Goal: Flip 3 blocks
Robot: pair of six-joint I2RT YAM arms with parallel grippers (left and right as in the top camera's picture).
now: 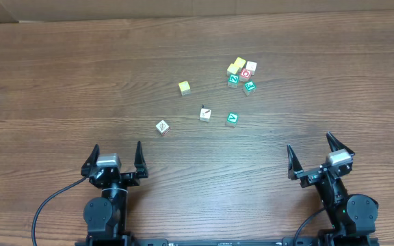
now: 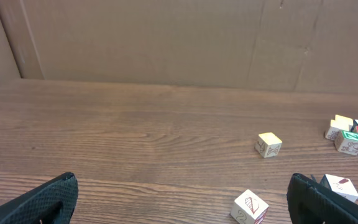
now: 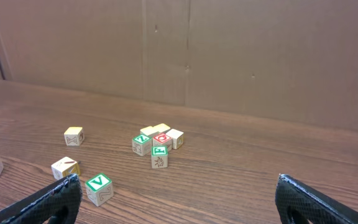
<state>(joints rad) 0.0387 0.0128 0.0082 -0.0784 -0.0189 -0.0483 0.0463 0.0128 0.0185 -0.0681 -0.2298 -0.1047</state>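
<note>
Where visible, wood-grain table (image 1: 60,89), cardboard wall (image 3: 260,56)

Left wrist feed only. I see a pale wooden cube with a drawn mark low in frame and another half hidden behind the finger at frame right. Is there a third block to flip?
Observer: Yes. A small wooden cube with a green V face up sits just right of the half-hidden pale wooden cube.
Operator: Right arm near them?
Observer: No. The right gripper is open, empty, and well short of every cube.
Operator: The cluster at my frame edge?
Observer: The cluster of yellow, red and green-lettered cubes sits beyond the V cube, not touching it.
</note>
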